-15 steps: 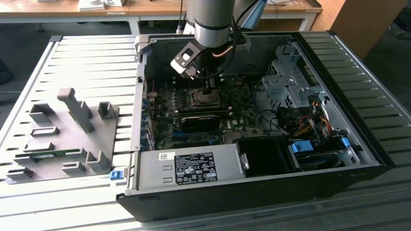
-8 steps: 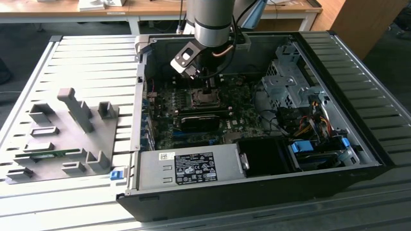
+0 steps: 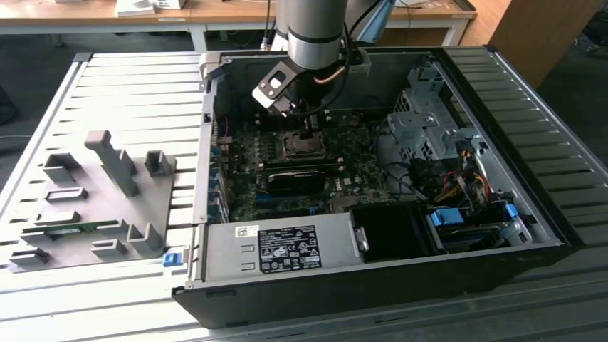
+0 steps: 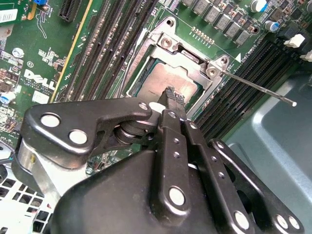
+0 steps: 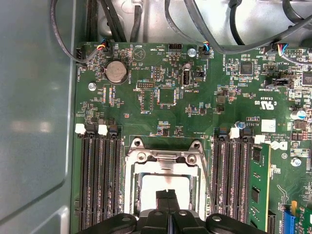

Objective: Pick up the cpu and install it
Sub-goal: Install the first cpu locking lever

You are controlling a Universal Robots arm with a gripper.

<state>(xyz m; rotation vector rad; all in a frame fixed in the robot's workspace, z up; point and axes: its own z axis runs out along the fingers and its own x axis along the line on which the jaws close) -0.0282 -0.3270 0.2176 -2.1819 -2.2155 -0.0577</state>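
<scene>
Exterior view gives the layout: open computer case [image 3: 380,299] lying on the slatted counter [image 3: 124,92], arm entering from above, hand [image 3: 306,134] at the socket in the middle of the motherboard [image 3: 249,187]. On the exterior view's left, beside the case, is a grey fixture plate [image 3: 95,206] with upright blocks. A narrow green memory stick [image 3: 76,229] lies in one of its slots. Inside the case: power supply [image 3: 238,249] along the near wall, metal drive cage [image 3: 423,117] on the exterior view's right, blue drive carrier [image 3: 454,217] near it.

Wrist views add the close-up. cpu [image 4: 168,80] lies flat in the socket, silvery top up, framed by the metal bracket [image 4: 187,53]. Hand is clenched, fingertips pressed together, nothing held, tips right at the cpu top; touching or just above, can't tell. Second wrist view: thin lever rod [image 4: 258,87] sticks out sideways from the bracket. First wrist view: coin cell [image 5: 116,71], black memory slots [image 5: 100,180] either side of the socket.

Writing: white printed label [image 3: 290,249] on the power supply, white lettering on the board.
</scene>
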